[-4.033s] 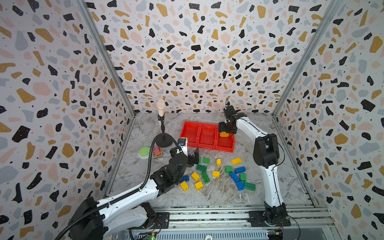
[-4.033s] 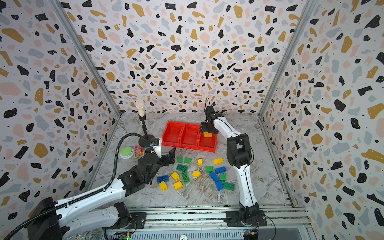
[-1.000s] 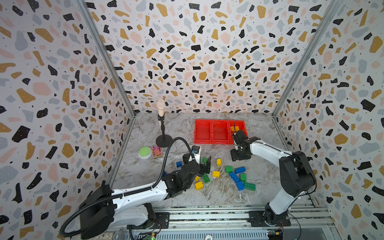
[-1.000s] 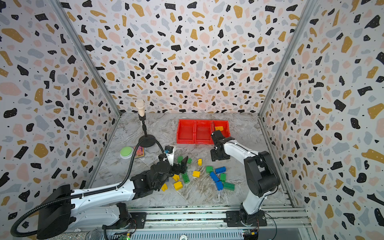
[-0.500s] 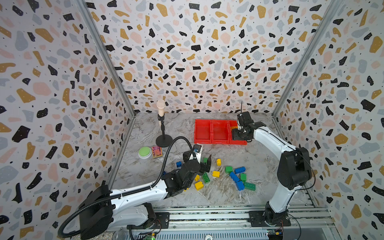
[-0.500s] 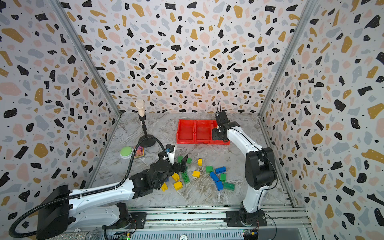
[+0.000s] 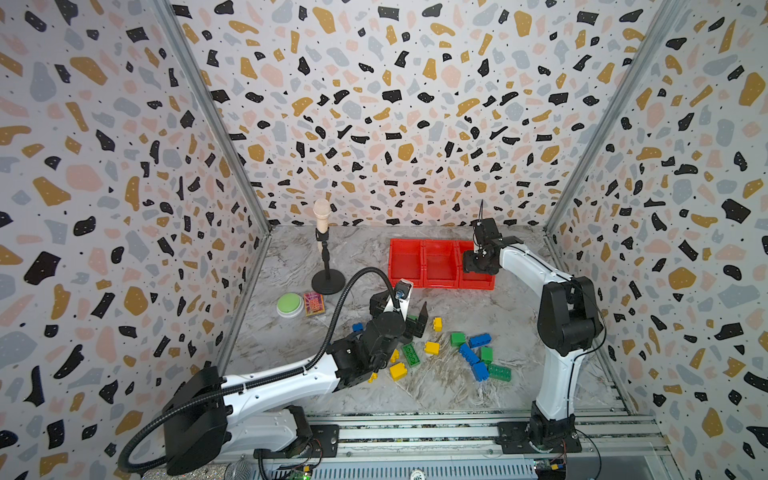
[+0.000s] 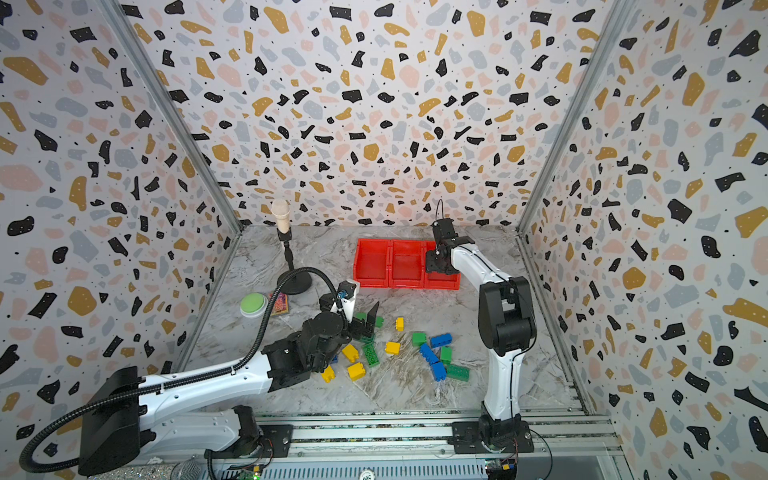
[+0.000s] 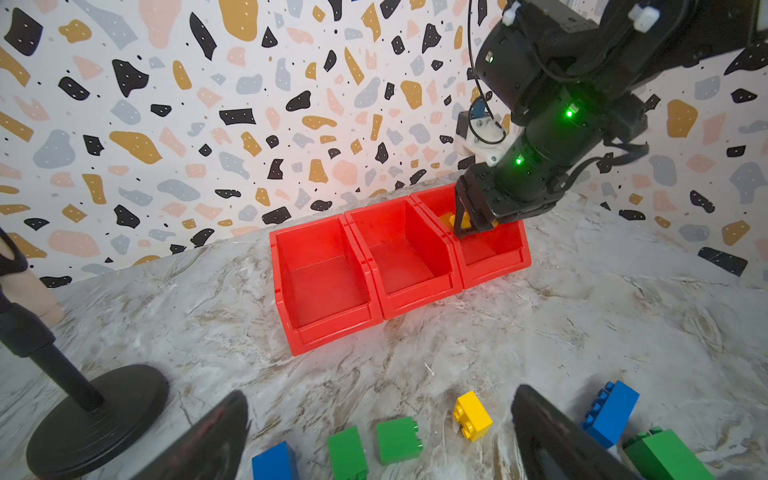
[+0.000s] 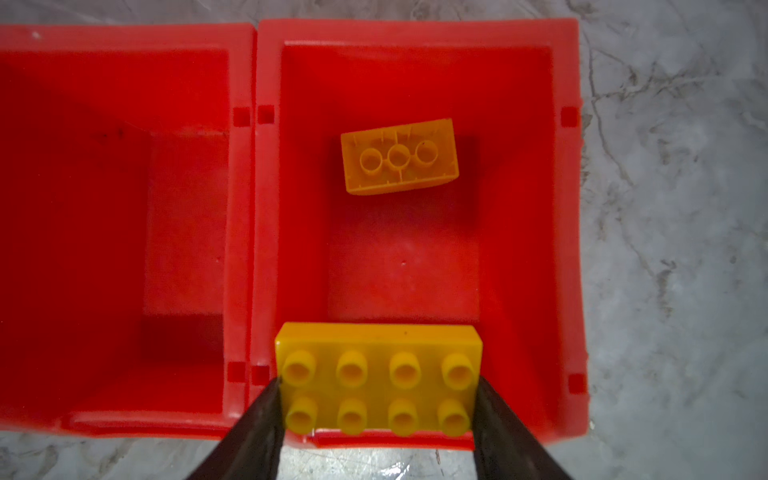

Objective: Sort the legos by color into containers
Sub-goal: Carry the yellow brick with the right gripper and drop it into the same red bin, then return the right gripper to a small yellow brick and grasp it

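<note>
Legos: one long yellow brick (image 10: 378,374) is clamped in the right gripper (image 10: 379,409), its jaws part-way closed with a finger on each short end. The studs face up toward the wrist camera. The long axis runs across the bin, parallel to the row of containers (image 7: 440,284).

The brick hangs over one end of the end bin (image 10: 415,31), the right-hand one in both top views, and overlaps that end's rim in the right wrist view. One short end lies close to the partition shared with the middle bin. The other end has more clearance from the outer wall.

A second yellow brick (image 10: 399,156) lies on the bin floor toward the opposite end, hollow underside up. Its long axis is nearly parallel to the held brick, slightly skewed. Bare red floor separates the two.

Left gripper (image 9: 380,395): jaws spread wide and holding nothing, low over the loose bricks (image 7: 469,353) scattered on the marble table (image 7: 291,257). In the left wrist view, green bricks (image 9: 399,440) sit between its fingers, with a small yellow brick (image 9: 473,415) just inside one finger and a blue brick (image 9: 609,411) outside it.

A bare strip of table runs between the scatter and the bins. On the left of the table are a black stand (image 7: 328,284), a green button (image 7: 289,303) and a patterned box (image 7: 313,302), the last two just beside each other.
</note>
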Motion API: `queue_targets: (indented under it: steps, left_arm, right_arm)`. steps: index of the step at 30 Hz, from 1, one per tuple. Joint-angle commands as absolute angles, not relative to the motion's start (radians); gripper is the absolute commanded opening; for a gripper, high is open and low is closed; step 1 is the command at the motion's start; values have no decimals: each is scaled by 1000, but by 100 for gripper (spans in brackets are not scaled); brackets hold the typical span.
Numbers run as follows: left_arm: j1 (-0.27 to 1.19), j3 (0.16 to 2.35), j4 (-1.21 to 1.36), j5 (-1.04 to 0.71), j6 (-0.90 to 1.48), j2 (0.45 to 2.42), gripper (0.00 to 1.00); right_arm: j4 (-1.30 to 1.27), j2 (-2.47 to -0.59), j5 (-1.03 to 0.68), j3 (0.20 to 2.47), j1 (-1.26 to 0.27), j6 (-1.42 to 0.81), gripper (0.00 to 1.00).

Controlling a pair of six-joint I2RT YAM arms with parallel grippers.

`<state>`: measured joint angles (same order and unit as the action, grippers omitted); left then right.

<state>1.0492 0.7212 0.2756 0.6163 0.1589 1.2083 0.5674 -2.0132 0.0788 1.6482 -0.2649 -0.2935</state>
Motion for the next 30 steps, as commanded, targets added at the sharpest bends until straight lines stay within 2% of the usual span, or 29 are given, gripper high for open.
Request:
queue_targets:
  steps: [1, 2, 3, 8, 15, 22, 30]
  left_arm:
    - [1041, 764, 283, 645, 143, 1209, 100]
    - [1037, 766, 279, 650, 155, 1209, 100]
    - [1033, 768, 275, 656, 169, 1209, 100]
    - [1019, 779, 275, 678, 193, 1209, 100]
    - [994, 773, 266, 683, 231, 1216, 100]
    - [994, 683, 281, 696, 281, 1155, 100]
    - [994, 617, 224, 683, 363, 1076, 100]
  right_arm:
    - [582, -2036, 82, 1719, -253, -301, 67]
    - [587, -2046, 81, 1732, -250, -300, 76]
    - [592, -2055, 78, 1744, -249, -298, 79]
    - [625, -2048, 63, 1788, -250, -299, 82]
    - [664, -1878, 62, 1632, -290, -325, 81]
    - [604, -1682, 27, 1327, -466, -450, 77]
    - [559, -1701, -4, 1244, -590, -528, 70]
